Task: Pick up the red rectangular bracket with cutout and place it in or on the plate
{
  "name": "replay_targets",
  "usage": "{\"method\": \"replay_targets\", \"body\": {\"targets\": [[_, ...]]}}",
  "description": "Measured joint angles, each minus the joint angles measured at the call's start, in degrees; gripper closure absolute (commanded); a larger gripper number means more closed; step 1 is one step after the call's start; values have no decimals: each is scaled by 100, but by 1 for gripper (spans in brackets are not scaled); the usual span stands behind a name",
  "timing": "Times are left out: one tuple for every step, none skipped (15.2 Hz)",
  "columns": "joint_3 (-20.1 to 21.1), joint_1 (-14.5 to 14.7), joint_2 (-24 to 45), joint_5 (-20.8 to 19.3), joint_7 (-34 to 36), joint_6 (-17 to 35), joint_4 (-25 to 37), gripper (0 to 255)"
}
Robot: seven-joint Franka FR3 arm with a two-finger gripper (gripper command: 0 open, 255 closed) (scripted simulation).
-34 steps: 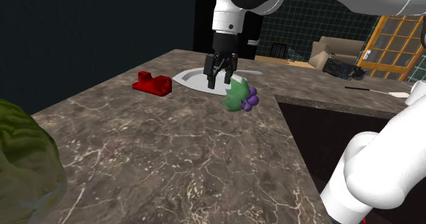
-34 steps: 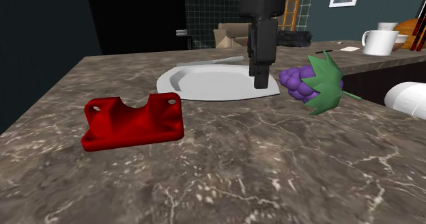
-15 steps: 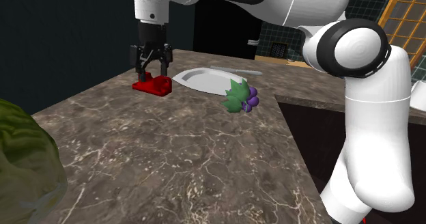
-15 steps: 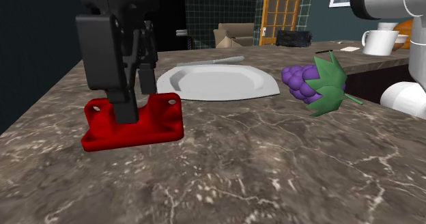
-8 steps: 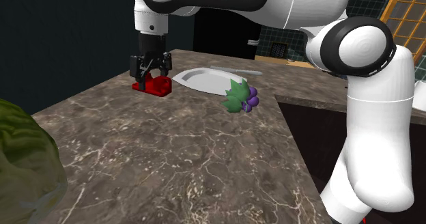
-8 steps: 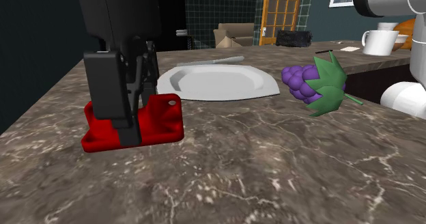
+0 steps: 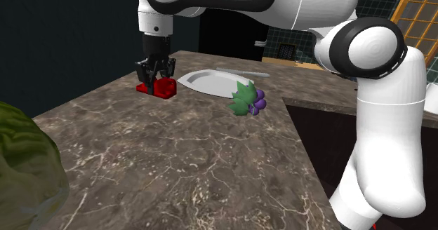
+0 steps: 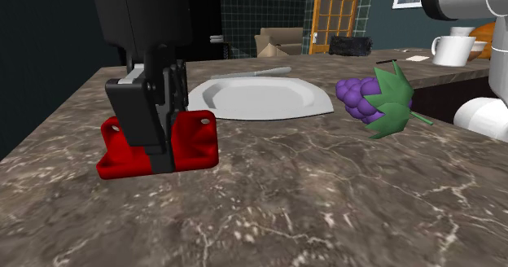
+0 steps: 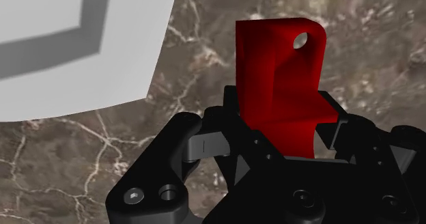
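So roughly two seconds back the claw (image 7: 153,80) was hanging over the plate (image 7: 210,81), right beside the grapes (image 7: 250,99). Since then the arm has swung it left across the desk (image 7: 175,151) to the red bracket (image 7: 166,88). A second ago it was just above the bracket with its fingers spread. Half a second ago it had dropped so the fingers straddled the low middle part, still wide apart. Now they've pinched in, and in the wrist view the bracket is clasped between them. The arm's big white elbow also sits on the shoulder view's right now.
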Motion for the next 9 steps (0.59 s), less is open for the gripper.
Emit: {"method": "replay_targets", "body": {"targets": [[0,0,0,0,0,0,0,255],[0,0,0,0,0,0,0,255],[0,0,0,0,0,0,0,255],[0,0,1,0,0,0,0,255],[0,0,1,0,0,0,0,255],[0,0,1,0,0,0,0,255],[0,0,1,0,0,0,0,255],[1,4,4,-1,2,-39,43,255],[-1,10,34,-9,-3,-113,146,255]]}}
